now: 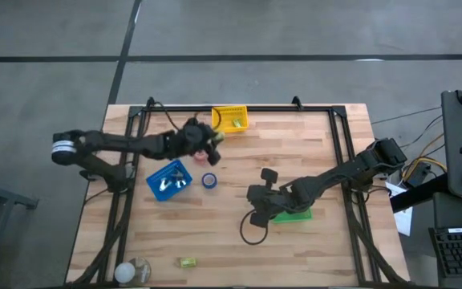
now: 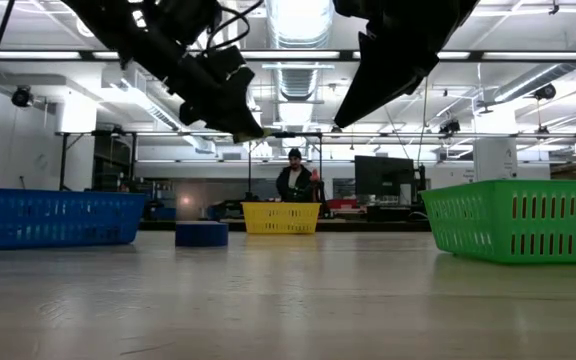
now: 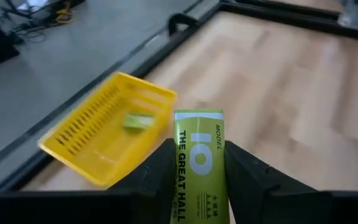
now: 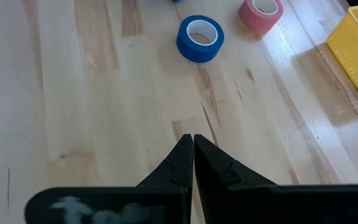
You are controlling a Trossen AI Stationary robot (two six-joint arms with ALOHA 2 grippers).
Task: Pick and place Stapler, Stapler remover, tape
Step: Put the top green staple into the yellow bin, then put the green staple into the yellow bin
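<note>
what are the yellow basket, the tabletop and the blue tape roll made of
Yellow basket: looks like moulded plastic, going by its slotted walls and even colour. Tabletop: light wood planks with visible grain and knots, smooth finish. Blue tape roll: matte blue band around a pale core, probably paper-type tape on cardboard.

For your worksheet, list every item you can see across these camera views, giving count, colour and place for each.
Yellow basket: one, far edge; small green item inside.
Blue basket: one, left of centre.
Green basket: one, under right arm.
Blue tape: one, centre.
Pink tape: one, beside blue tape.
Green box: one, in left gripper.
Green piece: one, near edge.
Person: one, background.
Left gripper: near yellow basket.
Right gripper: shut, empty, centre.
</note>
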